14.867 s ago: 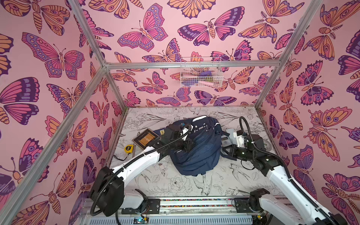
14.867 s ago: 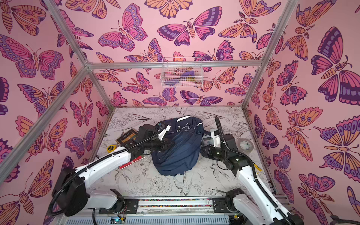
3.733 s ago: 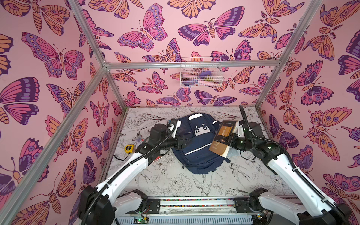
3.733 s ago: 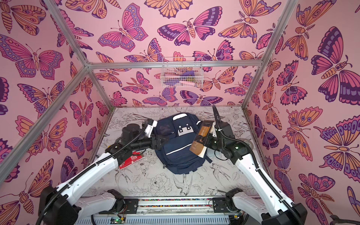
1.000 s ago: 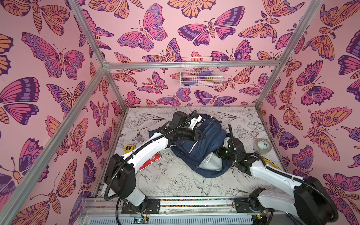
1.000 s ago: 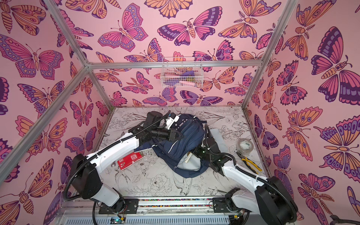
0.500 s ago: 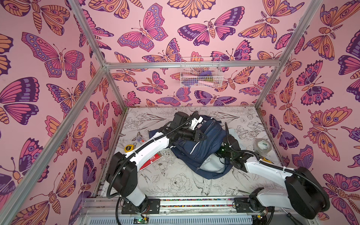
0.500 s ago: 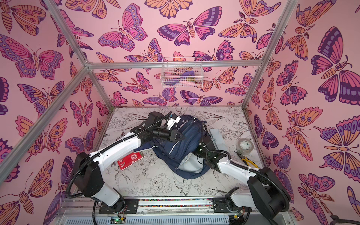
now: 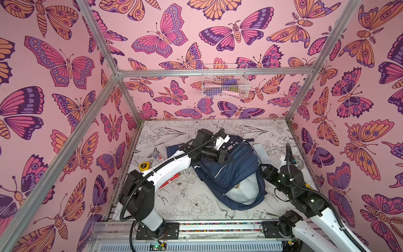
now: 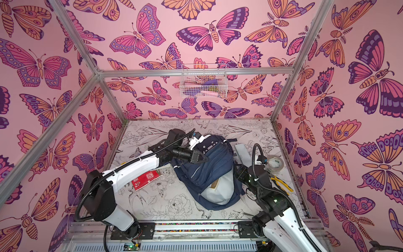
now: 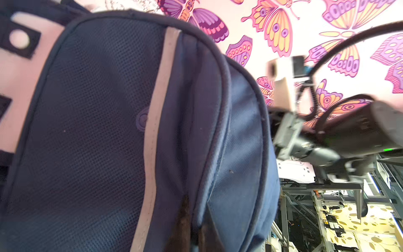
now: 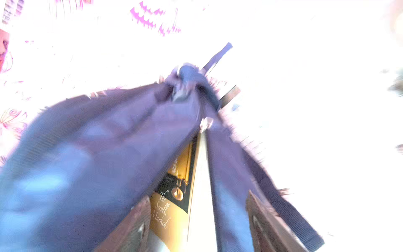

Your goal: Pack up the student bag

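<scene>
Left arm extends toward centre; left gripper (image 9: 230, 157) clamped on the student bag (image 9: 237, 170). Right arm folded low at right; right gripper (image 12: 196, 200) jaws spread.

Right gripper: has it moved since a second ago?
Yes. The right gripper has backed out of the large navy-blue fabric student bag, toward the translucent grey tape roll, jaws apart.

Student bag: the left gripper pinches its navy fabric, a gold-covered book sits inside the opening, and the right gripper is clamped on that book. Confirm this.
Wrong on the right gripper: it is open, not clamped. The right wrist view shows its fingers spread, with the book beyond them. The left gripper does pinch the student bag, book inside.
</scene>
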Controlling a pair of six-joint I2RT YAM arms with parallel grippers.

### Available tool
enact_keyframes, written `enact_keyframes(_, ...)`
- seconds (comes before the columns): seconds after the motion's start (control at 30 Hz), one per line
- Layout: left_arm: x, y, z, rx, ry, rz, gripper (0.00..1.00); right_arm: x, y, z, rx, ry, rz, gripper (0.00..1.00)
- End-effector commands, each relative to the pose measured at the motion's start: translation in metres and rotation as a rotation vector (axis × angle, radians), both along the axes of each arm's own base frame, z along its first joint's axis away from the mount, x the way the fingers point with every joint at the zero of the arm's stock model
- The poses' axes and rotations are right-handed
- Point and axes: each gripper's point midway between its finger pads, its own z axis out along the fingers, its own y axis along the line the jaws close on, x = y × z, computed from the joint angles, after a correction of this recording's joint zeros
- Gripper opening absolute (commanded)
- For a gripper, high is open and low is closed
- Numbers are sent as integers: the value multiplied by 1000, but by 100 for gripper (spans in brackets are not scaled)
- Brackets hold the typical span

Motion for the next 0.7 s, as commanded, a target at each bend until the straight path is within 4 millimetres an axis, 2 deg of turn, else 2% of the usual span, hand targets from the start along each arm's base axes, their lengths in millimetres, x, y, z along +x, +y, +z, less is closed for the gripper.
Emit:
enact_keyframes(0.0,6,9,-6,12,-44,27,0,-9,-22,13,-135,31,-37,68)
enact_keyframes(0.2,-4,13,-34,86,-1,20,0,-2,-15,41,-147,5,5,64)
enact_keyframes(0.23,-7,11,-37,88,10,13,4,0,-8,44,-135,-5,32,63)
enact_keyframes(0.3,-8,11,-37,93,19,22,21,5,8,48,-100,-19,97,60)
enact_keyframes(0.4,-2,20,-28,101,-14,73,42,15,37,53,-58,-7,218,54)
enact_keyframes(0.47,10,37,-19,122,-39,162,51,21,57,54,-29,14,300,51)
enact_keyframes(0.53,27,63,-13,155,-48,289,54,28,78,57,-3,25,375,49)
enact_keyframes(0.57,37,82,-12,177,-40,372,57,30,88,59,2,23,410,49)
enact_keyframes(0.67,58,144,-19,222,31,615,58,37,120,66,-15,6,498,49)
